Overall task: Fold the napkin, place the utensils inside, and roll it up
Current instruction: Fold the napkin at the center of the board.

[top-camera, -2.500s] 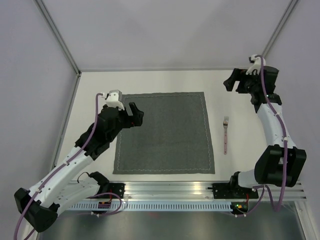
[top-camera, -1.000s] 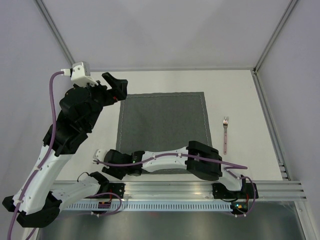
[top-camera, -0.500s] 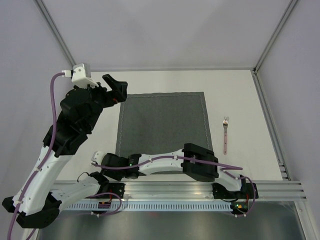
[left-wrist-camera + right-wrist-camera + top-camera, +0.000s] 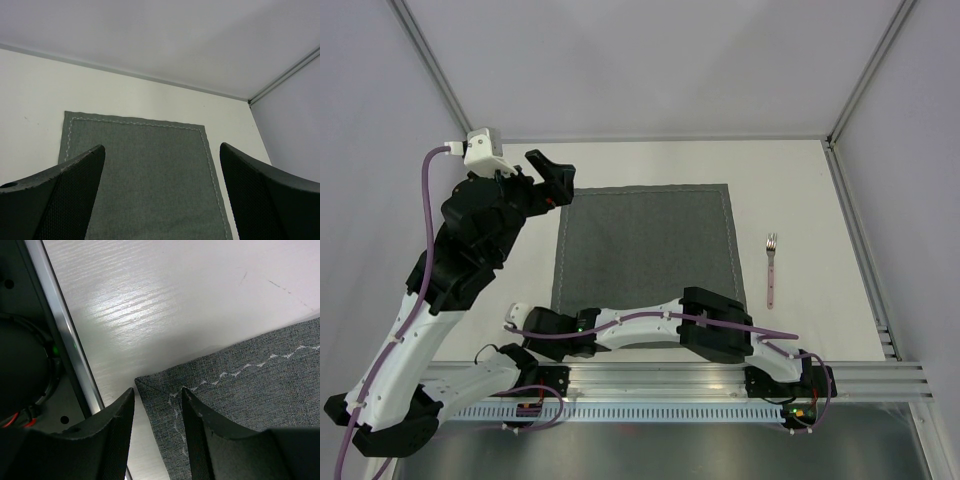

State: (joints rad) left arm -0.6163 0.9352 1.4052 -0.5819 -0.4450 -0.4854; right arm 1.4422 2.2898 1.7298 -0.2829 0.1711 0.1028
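Note:
The dark grey napkin (image 4: 645, 255) lies flat and unfolded on the white table. The fork (image 4: 771, 270), silver tines and pink handle, lies to its right, clear of the cloth. My right arm stretches low along the near edge. Its gripper (image 4: 552, 332) is at the cloth's near-left corner. In the right wrist view the right gripper (image 4: 157, 392) is open and straddles that corner (image 4: 150, 385), one finger over the napkin (image 4: 250, 390) and one over bare table. My left gripper (image 4: 555, 178) hangs wide open above the far-left corner. The left wrist view shows the left gripper (image 4: 162, 147) empty above the napkin (image 4: 145, 185).
An aluminium rail (image 4: 670, 375) runs along the near edge, just behind the right gripper, and shows as the rail (image 4: 55, 330) beside a dark arm base (image 4: 20, 370). White walls and metal posts (image 4: 435, 70) close the table in.
Since 2.5 s ago the right arm swung from the far right to the napkin's near-left corner and the left arm rose. Over the last second the right gripper edged left and its jaws are narrower than 2.5 s ago.

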